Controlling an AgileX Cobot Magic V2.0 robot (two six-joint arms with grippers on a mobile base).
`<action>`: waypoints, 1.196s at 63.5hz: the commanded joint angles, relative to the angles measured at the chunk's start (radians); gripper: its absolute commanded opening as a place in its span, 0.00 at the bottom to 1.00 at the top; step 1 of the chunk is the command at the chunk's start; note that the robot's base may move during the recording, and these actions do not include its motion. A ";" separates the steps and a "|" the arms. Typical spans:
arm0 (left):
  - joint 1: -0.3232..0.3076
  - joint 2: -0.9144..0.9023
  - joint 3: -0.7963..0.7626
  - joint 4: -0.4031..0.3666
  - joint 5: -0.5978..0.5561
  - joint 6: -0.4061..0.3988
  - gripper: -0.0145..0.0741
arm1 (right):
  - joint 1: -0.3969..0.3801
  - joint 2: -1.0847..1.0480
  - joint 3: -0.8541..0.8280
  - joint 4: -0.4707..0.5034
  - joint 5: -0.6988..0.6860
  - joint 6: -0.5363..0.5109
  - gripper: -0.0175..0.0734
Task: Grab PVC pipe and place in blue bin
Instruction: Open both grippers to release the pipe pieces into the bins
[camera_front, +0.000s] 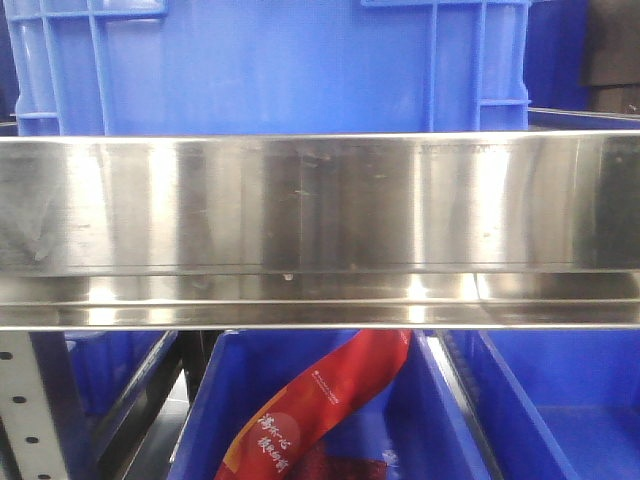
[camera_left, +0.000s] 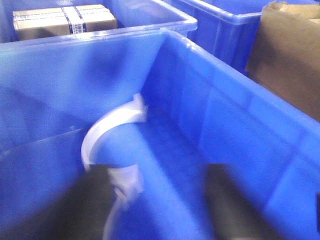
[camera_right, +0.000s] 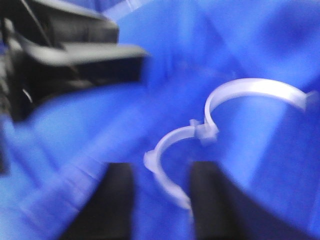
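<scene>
White plastic half-ring strap (camera_left: 102, 132): a thin semicircular band with a flat tab at each end, seen in the left wrist view inside a blue plastic bin (camera_left: 225, 120), its arc standing up from the bin floor near the back wall. Its lower tab touches the left finger (camera_left: 95, 200) of the left gripper (camera_left: 165, 205); the two dark fingers stand wide apart with blue floor between them, and only that one finger meets the strap. A thin pale line runs down from the lower tab; what it is cannot be told.

Right wrist view (blurred): two white half-ring straps lie on a blue surface, one smaller and nearer (camera_right: 170, 160), one larger and farther (camera_right: 255, 92), their adjoining tabs touching or overlapping. Whether either is the strap seen from the left wrist cannot be told. The right gripper (camera_right: 160, 200) shows two dark fingers moderately apart; the nearer strap's lower end reaches the right finger (camera_right: 210, 200), contact uncertain. A black mechanical assembly (camera_right: 65, 55) occupies the upper left.

Beyond the bin in the left wrist view: a second blue bin holding a taped cardboard box (camera_left: 65, 17), and a brown open-topped cardboard box (camera_left: 287, 55) at right.

Front view: a stainless-steel shelf rail (camera_front: 320, 230) spans the frame, blue crates above and below, a red printed bag (camera_front: 320, 400) in the lower crate. Neither gripper nor strap appears there.
</scene>
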 joint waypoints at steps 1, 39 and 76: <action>-0.004 -0.046 -0.010 -0.005 -0.015 0.001 0.11 | 0.003 -0.036 -0.009 0.003 -0.025 -0.006 0.22; -0.004 -0.290 0.051 0.051 0.045 0.003 0.04 | -0.002 -0.286 0.000 -0.067 -0.092 -0.006 0.01; -0.004 -0.729 0.776 -0.006 -0.344 0.003 0.04 | -0.002 -0.624 0.726 -0.016 -0.571 -0.006 0.01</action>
